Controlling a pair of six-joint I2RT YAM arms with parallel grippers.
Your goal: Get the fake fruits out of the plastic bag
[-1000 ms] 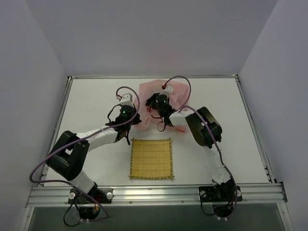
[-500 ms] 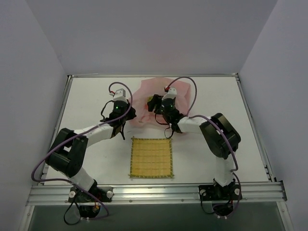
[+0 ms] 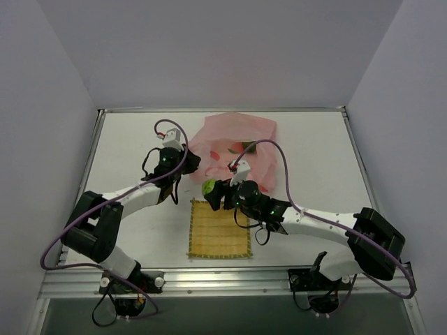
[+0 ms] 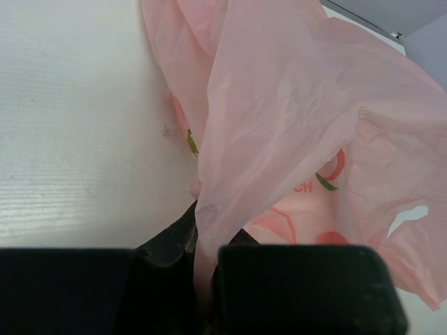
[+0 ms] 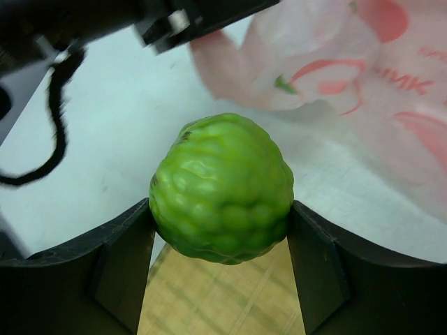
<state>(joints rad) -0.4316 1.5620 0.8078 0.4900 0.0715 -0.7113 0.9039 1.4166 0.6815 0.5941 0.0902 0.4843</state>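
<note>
White table point(image 3: 126, 150), plain grey walls point(image 3: 209, 49) round it. Yellow bamboo mat point(image 3: 220, 234) sits mid-table w/ the pink plastic bag point(image 3: 241, 139) just behind. R gripper point(image 5: 220, 209) clamps the bumpy round green fruit point(image 5: 222, 199), one finger each side, over mat's far-left corner, outside the bag. L gripper point(image 4: 202, 265) pinched tight on a fold at the bag's left edge.
</note>
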